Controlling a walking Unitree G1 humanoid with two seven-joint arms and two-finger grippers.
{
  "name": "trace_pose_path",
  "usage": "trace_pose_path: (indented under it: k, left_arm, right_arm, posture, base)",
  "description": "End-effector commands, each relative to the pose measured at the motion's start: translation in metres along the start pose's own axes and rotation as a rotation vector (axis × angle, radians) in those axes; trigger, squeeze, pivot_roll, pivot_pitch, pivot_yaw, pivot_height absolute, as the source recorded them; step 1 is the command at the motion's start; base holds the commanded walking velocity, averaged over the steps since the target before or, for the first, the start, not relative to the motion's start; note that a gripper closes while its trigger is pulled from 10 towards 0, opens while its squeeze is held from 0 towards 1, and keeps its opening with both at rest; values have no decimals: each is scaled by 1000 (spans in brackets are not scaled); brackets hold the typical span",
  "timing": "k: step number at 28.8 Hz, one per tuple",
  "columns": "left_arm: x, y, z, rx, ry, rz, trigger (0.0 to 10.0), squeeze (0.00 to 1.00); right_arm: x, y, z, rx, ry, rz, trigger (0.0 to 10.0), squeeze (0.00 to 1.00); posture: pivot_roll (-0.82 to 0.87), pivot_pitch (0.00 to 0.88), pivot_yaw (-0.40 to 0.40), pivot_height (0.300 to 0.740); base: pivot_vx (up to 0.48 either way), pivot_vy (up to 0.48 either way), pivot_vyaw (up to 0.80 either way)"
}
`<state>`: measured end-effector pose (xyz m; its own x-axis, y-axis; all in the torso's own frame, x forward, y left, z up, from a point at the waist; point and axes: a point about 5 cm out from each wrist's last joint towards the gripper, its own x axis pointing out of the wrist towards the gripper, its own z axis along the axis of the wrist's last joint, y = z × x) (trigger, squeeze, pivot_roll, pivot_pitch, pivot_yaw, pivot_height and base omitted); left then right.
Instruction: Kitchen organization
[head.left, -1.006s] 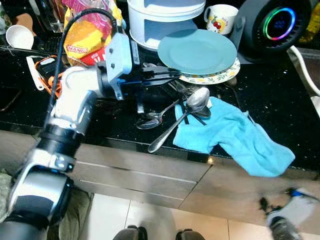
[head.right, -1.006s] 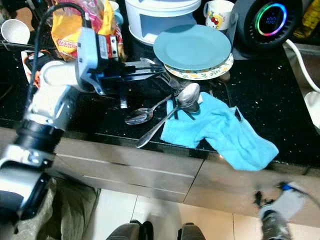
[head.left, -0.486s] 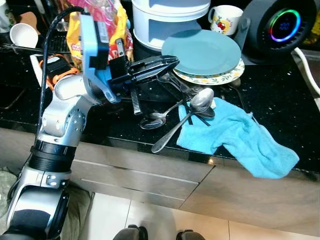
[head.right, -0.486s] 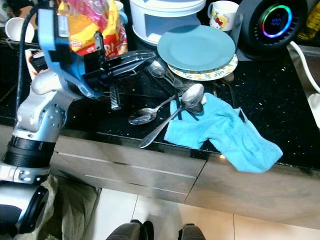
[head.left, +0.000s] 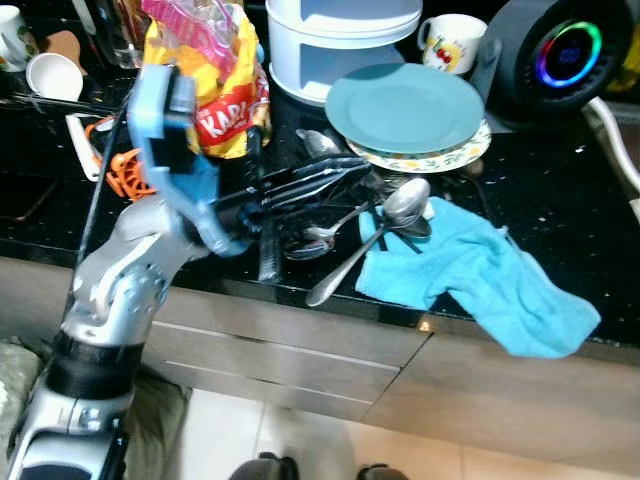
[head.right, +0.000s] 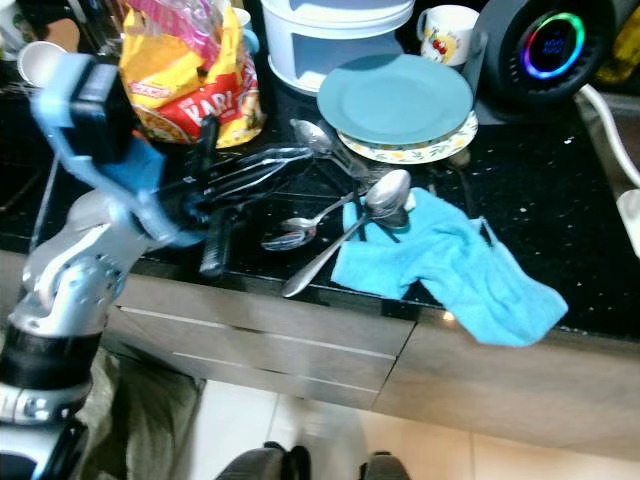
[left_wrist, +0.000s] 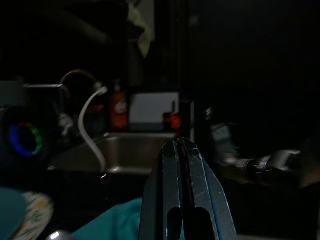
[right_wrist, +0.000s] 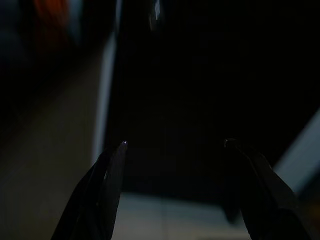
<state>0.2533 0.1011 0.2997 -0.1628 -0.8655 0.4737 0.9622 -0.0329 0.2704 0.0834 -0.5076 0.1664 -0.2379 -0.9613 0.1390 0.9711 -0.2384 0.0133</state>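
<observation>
Several metal spoons lie on the black counter: a large spoon with its bowl on the blue cloth, a smaller spoon beside it, and another spoon nearer the plates. A teal plate rests on a patterned plate. My left gripper reaches in from the left, shut with nothing visible between its fingers, its tips well above the spoons and short of the plates. In the left wrist view the left gripper has its fingers pressed together. My right gripper hangs open in the dark.
A yellow and red snack bag, a white tiered container, a mug and a black speaker with a light ring stand at the back. A white cup and an orange item lie at the left. The cloth overhangs the counter's front edge.
My left arm has risen a little and its shut fingers now point flatter over the spoons. The right arm seen at lower right a second ago has left the eye views.
</observation>
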Motion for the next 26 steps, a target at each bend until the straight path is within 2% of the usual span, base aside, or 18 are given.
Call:
trace_pose_path:
  k: [1, 3, 5, 8, 9, 10, 11, 12, 13, 15, 16, 17, 18, 22, 24, 25, 26]
  left_arm:
    - [-3, -6, 4, -17, -22, -9, 10000, 0]
    - [-5, -10, 2, -38, -29, 1, 10000, 0]
    - [-6, -14, 1, -48, -29, 16, 10000, 0]
    - [-8, -16, 0, -56, -19, 38, 10000, 0]
    - [-11, -17, -1, -52, 7, 52, 10000, 0]
    - [-11, -17, -1, -52, 7, 52, 10000, 0]
    - [-12, -18, -1, -48, 22, 56, 10000, 0]
    - [-17, -21, -2, -49, 69, 60, 10000, 0]
    - [-20, -23, -4, -47, 104, 57, 10000, 0]
    - [-26, -29, -5, -47, 175, 50, 10000, 0]
    - [-26, -29, -5, -47, 175, 50, 10000, 0]
    - [-30, -34, -5, -46, 220, 44, 10000, 0]
    - [-37, -42, -4, -53, 291, 28, 10000, 0]
    - [-52, -65, 4, -104, 437, -31, 10000, 0]
    - [-57, -70, 8, -109, 473, -34, 10000, 0]
    - [-57, -70, 8, -109, 473, -34, 10000, 0]
    - [-58, -73, 9, -116, 490, -36, 10000, 0]
  right_arm:
    - [4, 2, 17, 56, -59, -5, 10000, 0]
    - [7, 11, 49, 164, -137, 27, 10000, 0]
    - [2, 25, 85, 296, -218, 120, 10000, 0]
    - [-18, 52, 133, 499, -303, 382, 10000, 0]
    - [-40, 69, 162, 609, -358, 597, 10000, 0]
    - [-40, 69, 162, 609, -358, 597, 10000, 0]
    - [-52, 75, 175, 659, -380, 699, 10000, 0]
    - [-84, 86, 202, 763, -421, 963, 10000, 0]
    - [-96, 90, 211, 792, -429, 1067, 10000, 0]
    - [-123, 93, 225, 827, -453, 1268, 10000, 0]
    - [-123, 93, 225, 827, -453, 1268, 10000, 0]
    - [-137, 93, 230, 832, -476, 1379, 10000, 0]
    - [-158, 94, 231, 812, -486, 1541, 10000, 0]
    - [-204, 89, 229, 775, -529, 1920, 10000, 0]
    - [-215, 88, 230, 844, -470, 2044, 10000, 0]
    - [-215, 88, 230, 844, -470, 2044, 10000, 0]
    - [-221, 85, 230, 884, -424, 2128, 10000, 0]
  posture:
    - [4, 163, 63, 740]
    - [8, 161, 61, 740]
    - [11, 161, 60, 740]
    - [16, 162, 54, 740]
    - [18, 162, 53, 740]
    - [18, 162, 53, 740]
    - [18, 162, 53, 740]
    - [21, 160, 47, 740]
    - [29, 160, 44, 740]
    - [34, 157, 40, 740]
    - [34, 157, 40, 740]
    - [37, 156, 33, 740]
    - [46, 157, 31, 740]
    - [59, 156, 17, 740]
    - [65, 157, 15, 740]
    - [65, 157, 15, 740]
    - [69, 155, 10, 740]
  base:
    - [0, 0, 0]
    - [0, 0, 0]
    - [0, 0, 0]
    - [0, 0, 0]
    - [0, 0, 0]
    - [0, 0, 0]
    - [0, 0, 0]
    - [0, 0, 0]
    - [0, 0, 0]
    - [0, 0, 0]
    - [0, 0, 0]
    - [0, 0, 0]
    - [0, 0, 0]
    - [0, 0, 0]
    - [0, 0, 0]
    - [0, 0, 0]
    - [0, 0, 0]
